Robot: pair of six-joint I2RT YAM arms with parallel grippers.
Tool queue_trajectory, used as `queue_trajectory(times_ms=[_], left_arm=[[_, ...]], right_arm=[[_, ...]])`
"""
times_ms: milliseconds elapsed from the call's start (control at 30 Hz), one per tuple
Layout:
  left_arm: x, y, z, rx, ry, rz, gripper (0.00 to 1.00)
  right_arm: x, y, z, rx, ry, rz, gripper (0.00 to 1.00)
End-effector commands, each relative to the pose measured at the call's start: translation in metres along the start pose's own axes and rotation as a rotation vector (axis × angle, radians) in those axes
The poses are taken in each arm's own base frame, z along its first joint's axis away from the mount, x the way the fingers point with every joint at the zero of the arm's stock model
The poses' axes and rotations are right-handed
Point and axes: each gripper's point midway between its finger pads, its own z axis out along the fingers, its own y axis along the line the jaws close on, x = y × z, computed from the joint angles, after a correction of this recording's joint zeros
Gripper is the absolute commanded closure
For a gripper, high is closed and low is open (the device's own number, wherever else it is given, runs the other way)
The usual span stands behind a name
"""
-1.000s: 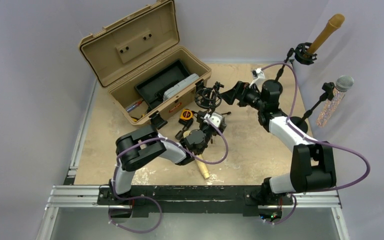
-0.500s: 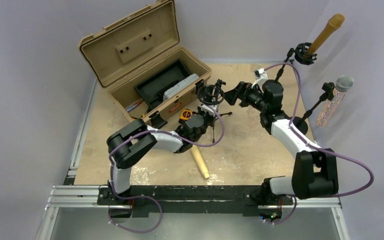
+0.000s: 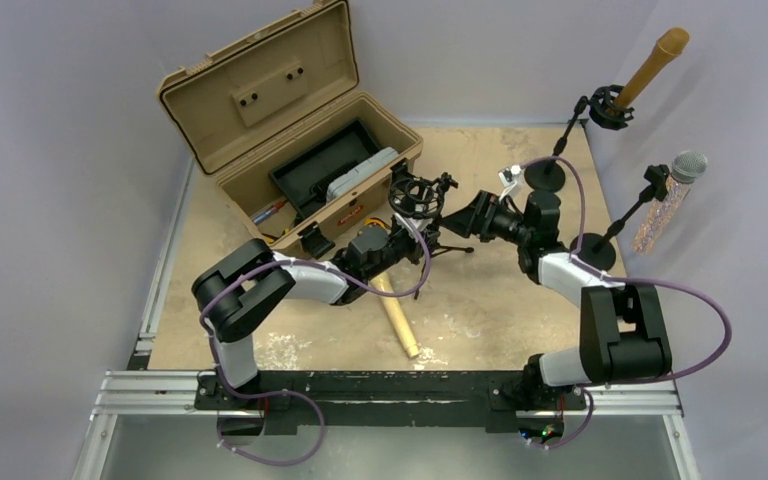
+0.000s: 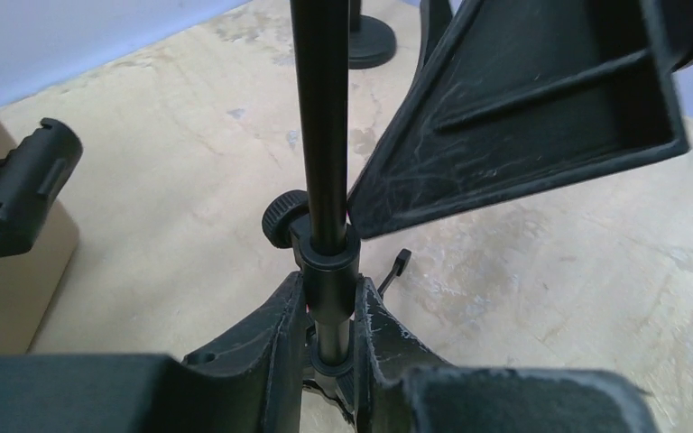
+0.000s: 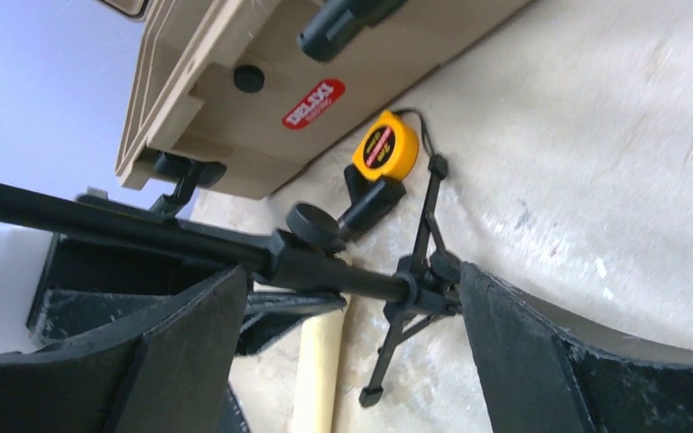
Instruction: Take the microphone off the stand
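Note:
A small black tripod stand (image 3: 438, 240) with an empty shock-mount ring (image 3: 418, 194) stands mid-table. My left gripper (image 3: 412, 238) is shut on its upright pole (image 4: 320, 135); in the left wrist view both fingers (image 4: 280, 325) press the pole's collar. My right gripper (image 3: 465, 215) is open, its jaws on either side of the pole (image 5: 144, 230) and tripod hub (image 5: 420, 280) without touching. A cream microphone (image 3: 397, 318) lies flat on the table near the stand's feet; the right wrist view also shows the microphone (image 5: 320, 370).
An open tan toolbox (image 3: 290, 130) stands at the back left, a yellow tape measure (image 5: 385, 144) in front of it. At the back right, two more stands hold a tan microphone (image 3: 652, 65) and a glittery silver one (image 3: 678, 185).
My left gripper has stayed at the stand's pole and shut on it. My right gripper has dropped toward the stand's base and narrowed a little.

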Motion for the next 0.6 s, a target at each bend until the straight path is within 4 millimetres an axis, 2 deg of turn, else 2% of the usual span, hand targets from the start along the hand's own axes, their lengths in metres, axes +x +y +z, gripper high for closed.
queue_trajectory(times_ms=[0, 100, 200, 300, 433, 567], left_arm=[[-0.001, -0.031, -0.008, 0.215, 0.009, -0.022, 1.0], [0.004, -0.031, -0.008, 0.223, 0.013, -0.007, 1.0], [0.007, -0.031, -0.008, 0.221, 0.013, -0.003, 1.0], [0.009, -0.03, -0.009, 0.214, 0.006, -0.009, 1.0], [0.011, -0.025, -0.011, 0.184, 0.005, -0.007, 1.0], [0.014, -0.023, -0.01, 0.174, 0.009, -0.016, 1.0]], right_arm=[[0.008, 0.014, -0.002, -0.099, 0.023, 0.058, 0.16], [0.02, 0.007, -0.001, -0.078, 0.059, 0.146, 0.23], [0.025, 0.01, -0.002, -0.084, 0.09, 0.227, 0.3], [0.007, 0.01, 0.003, -0.031, 0.074, 0.248, 0.3], [-0.023, -0.003, 0.0, 0.113, -0.005, 0.237, 0.28], [-0.021, -0.003, -0.002, 0.111, -0.01, 0.257, 0.28]])
